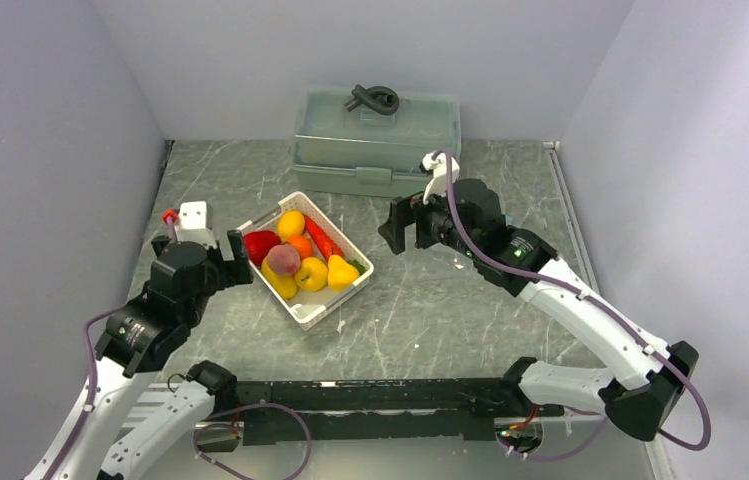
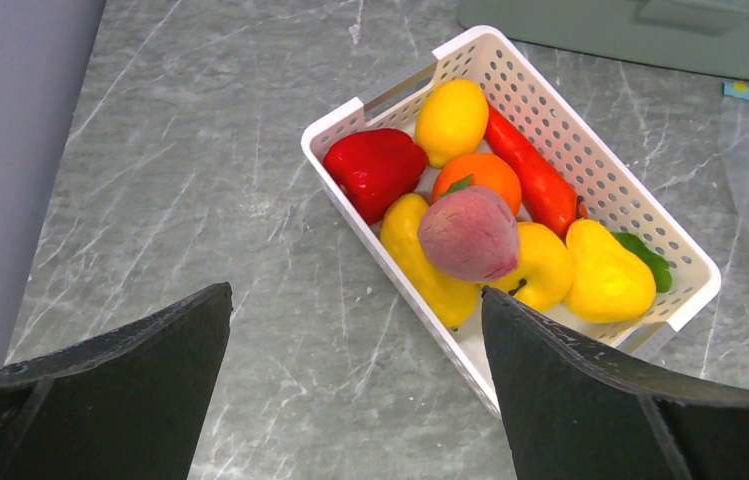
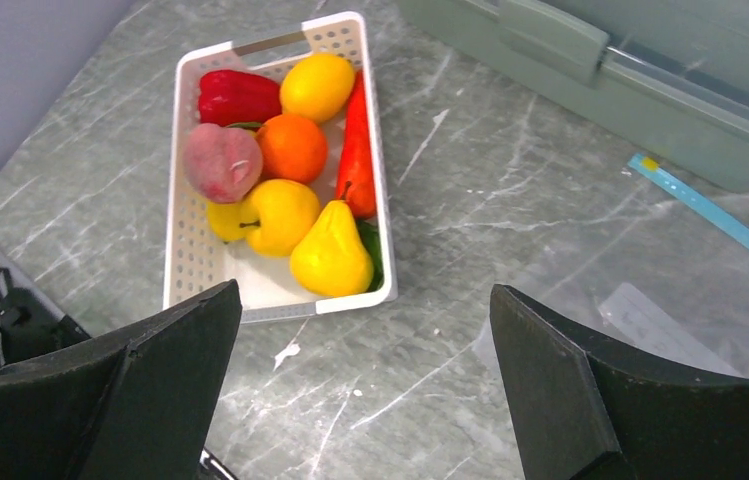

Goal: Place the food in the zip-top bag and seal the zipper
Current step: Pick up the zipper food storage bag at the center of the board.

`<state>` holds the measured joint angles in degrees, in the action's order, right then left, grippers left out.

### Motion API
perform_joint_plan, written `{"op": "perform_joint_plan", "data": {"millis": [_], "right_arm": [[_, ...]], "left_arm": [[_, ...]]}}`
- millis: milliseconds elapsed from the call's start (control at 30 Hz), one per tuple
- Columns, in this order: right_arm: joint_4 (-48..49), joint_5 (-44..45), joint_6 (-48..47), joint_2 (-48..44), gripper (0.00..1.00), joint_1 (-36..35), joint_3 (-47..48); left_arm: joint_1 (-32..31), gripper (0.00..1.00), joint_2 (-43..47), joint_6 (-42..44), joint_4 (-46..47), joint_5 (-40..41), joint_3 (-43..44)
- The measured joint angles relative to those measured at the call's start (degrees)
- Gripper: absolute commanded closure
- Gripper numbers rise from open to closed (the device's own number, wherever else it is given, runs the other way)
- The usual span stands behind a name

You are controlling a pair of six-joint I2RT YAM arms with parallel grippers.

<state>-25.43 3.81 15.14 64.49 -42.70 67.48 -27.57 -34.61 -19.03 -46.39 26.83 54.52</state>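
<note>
- Fingers point(image 2: 150, 370) of the left gripper point(image 2: 355, 300) stood spread wide with nothing between them, hanging just off the near-left side of the white basket point(image 2: 590, 150).
- Fingers point(image 3: 570, 380) of the right gripper point(image 3: 365, 300) were likewise parted and empty, above bare table point(image 3: 510, 200) between the basket and the grey-green box point(image 3: 630, 90).
- All the food point(image 2: 468, 233) lay in the basket; none was in the zip-top bag point(image 3: 650, 320), which lay flat on the table right of the basket, its zipper point(image 3: 710, 215) towards the box.
- The step in hand was probably a first pick. The pinkish peach sat on top of the pile, free of the walls, so it looked the easiest. The left jaws should straddle it from above, well clear of the basket rim.
- The limp bag would likely need its mouth lifted by the right gripper first.
- Count: one basket, one bag, one box, nine food pieces. These were four yellow, two red, one orange, one pinkish and one green, the last half hidden.
</note>
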Motion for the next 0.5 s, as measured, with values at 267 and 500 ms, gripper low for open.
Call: {"op": "perform_joint_plan", "data": {"millis": [267,500], "right_arm": [[-0.3,-1.7,-0.8,4.4,0.07,-2.0,2.2],[-3.7,6.7,-0.5,11.2,0.05,-4.0,4.0]], "left_arm": [[0.0,0.00,0.0,-4.9,-4.2,-0.9,1.2],[0.0,0.00,0.5,-8.3,-5.6,-4.9,-0.1]]}}
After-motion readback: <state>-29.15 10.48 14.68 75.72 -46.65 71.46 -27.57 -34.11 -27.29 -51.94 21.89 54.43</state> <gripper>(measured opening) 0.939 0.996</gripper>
